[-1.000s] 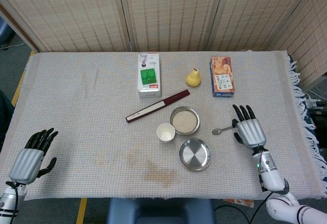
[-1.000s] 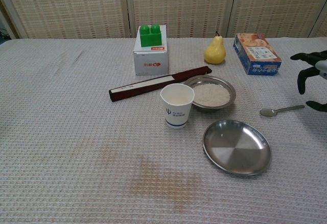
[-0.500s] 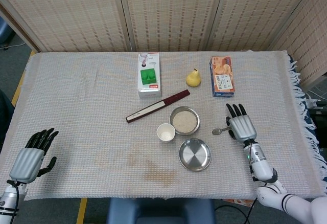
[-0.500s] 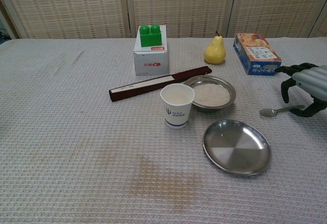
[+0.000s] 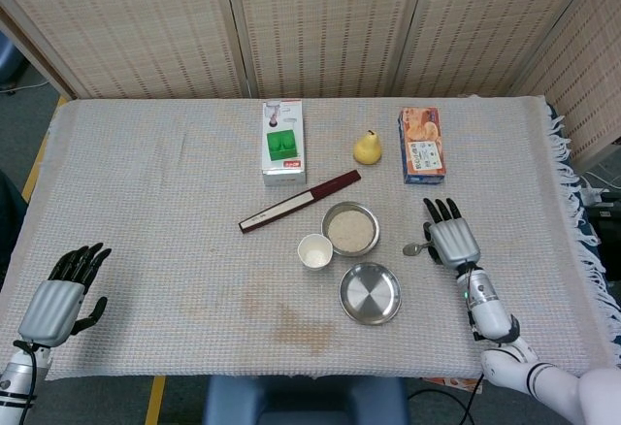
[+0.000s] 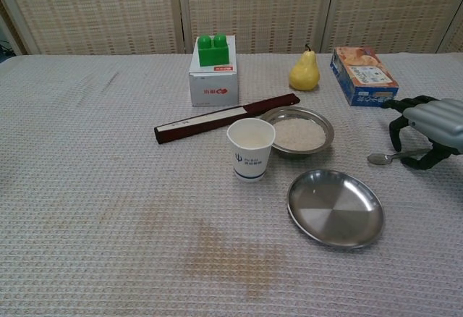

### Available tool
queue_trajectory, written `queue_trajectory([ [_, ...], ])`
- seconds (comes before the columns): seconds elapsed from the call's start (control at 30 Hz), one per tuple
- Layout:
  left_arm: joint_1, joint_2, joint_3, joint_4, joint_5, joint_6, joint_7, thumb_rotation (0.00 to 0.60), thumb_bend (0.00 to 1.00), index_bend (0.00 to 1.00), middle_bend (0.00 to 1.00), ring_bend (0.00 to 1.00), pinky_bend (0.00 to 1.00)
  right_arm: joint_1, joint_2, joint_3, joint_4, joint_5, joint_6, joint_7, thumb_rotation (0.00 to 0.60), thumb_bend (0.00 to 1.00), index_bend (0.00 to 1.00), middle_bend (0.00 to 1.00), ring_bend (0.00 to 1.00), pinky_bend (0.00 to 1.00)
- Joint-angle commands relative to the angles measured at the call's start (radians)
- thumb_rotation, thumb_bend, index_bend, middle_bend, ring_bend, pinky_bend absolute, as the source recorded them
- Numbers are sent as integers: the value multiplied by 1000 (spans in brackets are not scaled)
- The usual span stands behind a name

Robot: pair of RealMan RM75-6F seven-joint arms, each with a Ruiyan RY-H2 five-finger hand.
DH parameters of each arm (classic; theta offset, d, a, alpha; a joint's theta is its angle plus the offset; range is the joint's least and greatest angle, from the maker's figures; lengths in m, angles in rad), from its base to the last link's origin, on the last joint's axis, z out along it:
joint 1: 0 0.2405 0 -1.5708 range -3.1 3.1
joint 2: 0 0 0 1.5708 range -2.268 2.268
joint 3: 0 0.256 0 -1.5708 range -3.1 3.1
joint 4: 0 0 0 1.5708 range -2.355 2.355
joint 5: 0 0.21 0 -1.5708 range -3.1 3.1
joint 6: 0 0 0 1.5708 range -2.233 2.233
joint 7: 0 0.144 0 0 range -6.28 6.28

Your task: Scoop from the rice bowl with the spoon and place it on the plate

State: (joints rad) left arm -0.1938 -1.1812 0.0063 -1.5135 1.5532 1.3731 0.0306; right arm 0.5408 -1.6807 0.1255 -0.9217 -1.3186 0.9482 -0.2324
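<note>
A big counter (image 5: 146,173) covered with a pale woven cloth is filling most of the room in front of me. At its far side a white box (image 5: 282,151) is lying with green blocks (image 6: 213,49) on top, and a blue and orange snack box (image 5: 422,145) is sitting further to the right, with a yellow pear (image 5: 367,147) standing between them. A long dark red stick case (image 5: 300,201) is lying at a slant near the middle. Just below it the rice bowl (image 5: 350,228) is sitting full of white rice, with a white paper cup (image 5: 314,250) just beside it and the shiny plate (image 5: 370,293) a little nearer to me, holding nothing. The right hand (image 5: 452,242) is hovering over the handle of the spoon (image 6: 388,157), its dark fingers (image 6: 396,132) curling down around the handle, but I cannot tell whether they are squeezing it. The spoon is lying flat on the cloth to the right of the bowl, its round end pointing toward the bowl. Far off at the near left corner, the left hand (image 5: 60,299) is resting with its fingers apart, holding nothing.
</note>
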Motion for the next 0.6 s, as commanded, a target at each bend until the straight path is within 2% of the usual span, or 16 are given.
queue_trajectory([
  [0.03,-1,1,0,1,0,-2,-2,600,445,0,0,0,93,0,-1,-1,0,1,-1,1,600,272,536,0,0,0],
  [0.6,-2,5,6,1,8,-1,-11,600,447,0,0,0,93,2,2,-4,-12,15,-6,-12,600,279,555,0,0,0],
])
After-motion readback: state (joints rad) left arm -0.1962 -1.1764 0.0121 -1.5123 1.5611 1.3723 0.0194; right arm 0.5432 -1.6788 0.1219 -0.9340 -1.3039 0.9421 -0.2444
